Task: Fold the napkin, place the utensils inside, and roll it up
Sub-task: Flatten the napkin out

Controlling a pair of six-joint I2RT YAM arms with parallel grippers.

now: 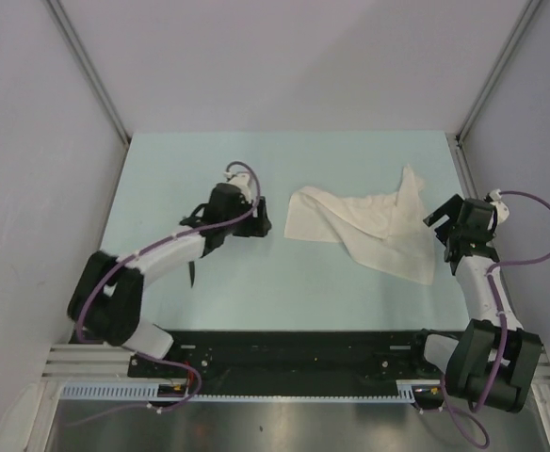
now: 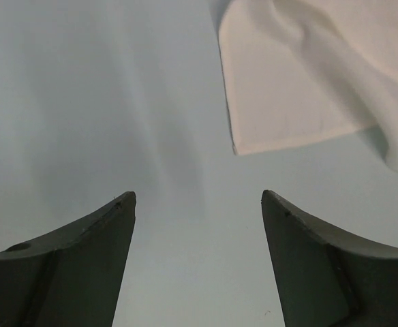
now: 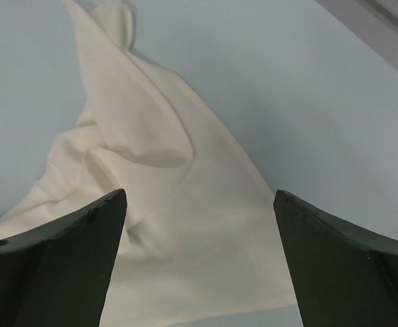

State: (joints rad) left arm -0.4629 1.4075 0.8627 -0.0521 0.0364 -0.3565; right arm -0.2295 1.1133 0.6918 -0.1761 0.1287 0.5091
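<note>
The white napkin [image 1: 369, 226] lies crumpled and partly bunched on the pale table, right of centre. It also shows in the left wrist view [image 2: 301, 75] and in the right wrist view [image 3: 165, 191]. My left gripper [image 1: 260, 224] is open and empty [image 2: 197, 197], just left of the napkin's left corner and apart from it. My right gripper [image 1: 442, 232] is open and empty [image 3: 199, 194], well above the table, just right of the napkin's right edge. A slim dark utensil [image 1: 192, 273] pokes out from under my left forearm, mostly hidden.
Grey side walls and metal posts [image 1: 87, 66] close in the table on the left, right and back. The arms' black base rail [image 1: 294, 353] runs along the near edge.
</note>
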